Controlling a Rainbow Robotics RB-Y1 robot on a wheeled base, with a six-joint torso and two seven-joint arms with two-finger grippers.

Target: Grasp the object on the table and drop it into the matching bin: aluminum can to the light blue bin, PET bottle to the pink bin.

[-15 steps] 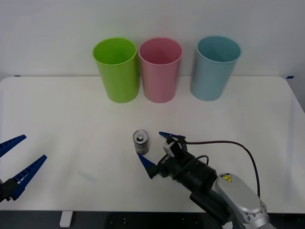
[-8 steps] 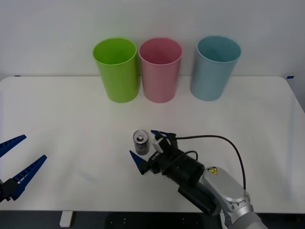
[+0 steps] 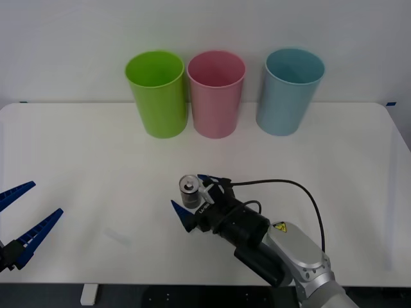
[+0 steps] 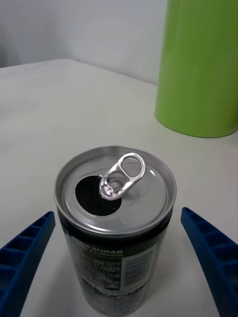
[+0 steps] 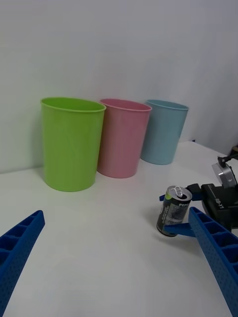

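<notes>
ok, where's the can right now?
The aluminum can stands upright on the table, near its front middle, between the open blue fingers of the right tool, well in front of the pink bin.

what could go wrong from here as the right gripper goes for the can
1. The aluminum can stands upright between the open fingers of the right gripper; if one finger touches first, it might tip over.
2. Its tab is lifted and the mouth is open, so any leftover liquid could spill.
3. The light blue bin stands farthest right, past the pink bin.
</notes>
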